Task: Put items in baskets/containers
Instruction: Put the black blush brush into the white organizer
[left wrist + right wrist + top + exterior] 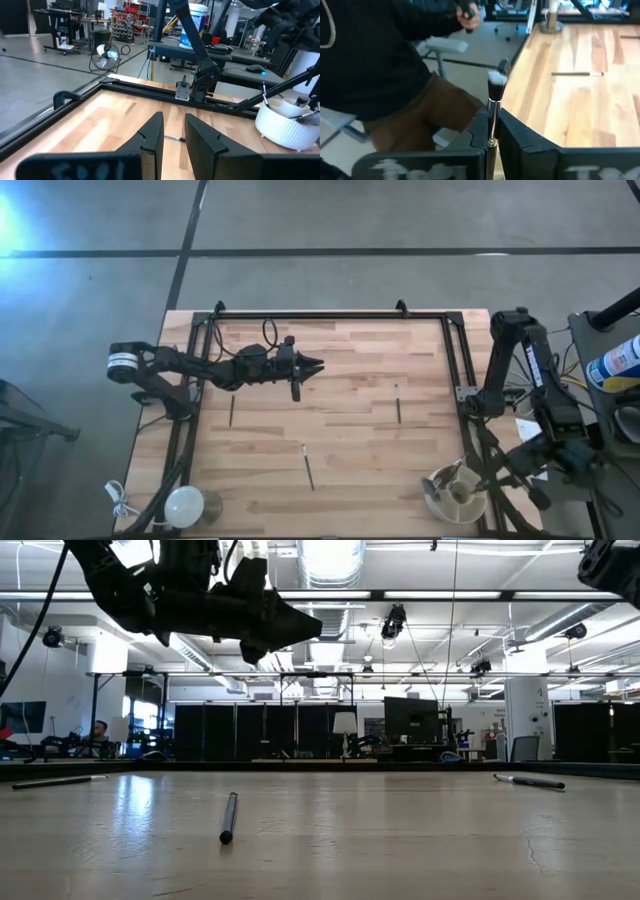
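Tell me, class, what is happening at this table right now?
A two-armed robot is sorting makeup brushes into a round cream tub at the table's corner. The right claw is shut on a brush with a fluffy head, held above the table near the tub. The left claw hovers above the wooden table, empty. Three thin brushes lie loose on the boards. A person sits beside the table.

Overhead view: even, bright light, with a blue-white glare patch on the floor [8, 220] at the upper left corner. Table-level view: ceiling light strips [330, 558] burn out to white, the arm hangs in silhouette, and the tabletop [330, 840] carries a pale sheen. Wrist views: near fingers [150, 142] are soft, and the brush [495, 95] is blurred.
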{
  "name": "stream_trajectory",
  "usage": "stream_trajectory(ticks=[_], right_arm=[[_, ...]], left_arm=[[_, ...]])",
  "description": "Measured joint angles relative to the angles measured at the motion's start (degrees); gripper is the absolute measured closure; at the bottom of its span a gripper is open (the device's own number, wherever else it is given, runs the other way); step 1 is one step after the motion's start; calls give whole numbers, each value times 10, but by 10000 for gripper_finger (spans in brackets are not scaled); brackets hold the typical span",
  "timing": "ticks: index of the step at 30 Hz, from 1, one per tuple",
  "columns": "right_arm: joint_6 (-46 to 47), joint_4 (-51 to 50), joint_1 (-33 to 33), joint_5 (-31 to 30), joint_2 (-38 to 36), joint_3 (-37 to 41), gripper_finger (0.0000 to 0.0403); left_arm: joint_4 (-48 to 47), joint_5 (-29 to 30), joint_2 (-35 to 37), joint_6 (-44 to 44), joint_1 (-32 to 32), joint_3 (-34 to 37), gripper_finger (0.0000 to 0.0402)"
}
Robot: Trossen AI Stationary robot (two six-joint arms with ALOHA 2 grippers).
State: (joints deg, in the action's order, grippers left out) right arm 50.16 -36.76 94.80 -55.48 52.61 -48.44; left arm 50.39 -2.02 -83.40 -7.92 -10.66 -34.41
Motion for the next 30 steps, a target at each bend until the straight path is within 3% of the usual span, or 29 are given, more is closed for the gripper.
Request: stream_trajectory(ticks=[5,12,20,30], right_arm=[[38,-22,11,-15,15,21,388],[37,-13,39,-14,-35,64,388],[-39,102,55,-12,-113,147,388],[-52,140,54,-15,-139,214,388]], left_arm=[[0,0,0,0,0,0,330],[-2,1,0,-9,0,0,330],[-4,1,0,-14,0,0,330],[-4,2,0,-15,0,0,330]])
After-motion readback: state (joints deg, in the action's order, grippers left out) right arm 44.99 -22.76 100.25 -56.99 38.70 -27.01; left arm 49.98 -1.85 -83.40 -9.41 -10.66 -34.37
